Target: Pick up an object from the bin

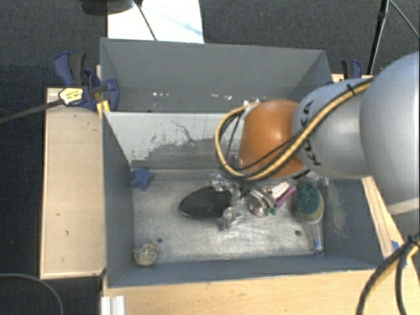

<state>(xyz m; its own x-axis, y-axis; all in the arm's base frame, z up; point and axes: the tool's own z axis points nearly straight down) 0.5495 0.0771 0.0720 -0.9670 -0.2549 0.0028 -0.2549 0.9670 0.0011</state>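
- Biggest and closest of all was the robot's grey arm point(367, 130), which came in from the right, up above the bin point(197, 77).
- At its end sat a round orange cover point(266, 136), with yellow and black cables point(226, 156) looped around it.
- Under the orange cover, the shiny metal pincer point(231, 214) was low down near the bin's floor, about in the middle.
- It was too hard to see whether the pincer was spread or pressed together, so I cannot tell.
- A flat black oval thing point(200, 204) lay on the floor, just left of the pincer.
- The pincer was right at that thing's right end, but I could not tell if they touched.
- A pink thing point(283, 191) peeked out just right of the pincer.
- Next to it, more to the right, lay a round green thing point(307, 201).
- A thin blue stick point(317, 243) lay in the front right corner.
- A small blue bit point(141, 178) sat by the back wall on the left.
- A little round thing point(146, 254) rested in the front left corner, well apart from the pincer.
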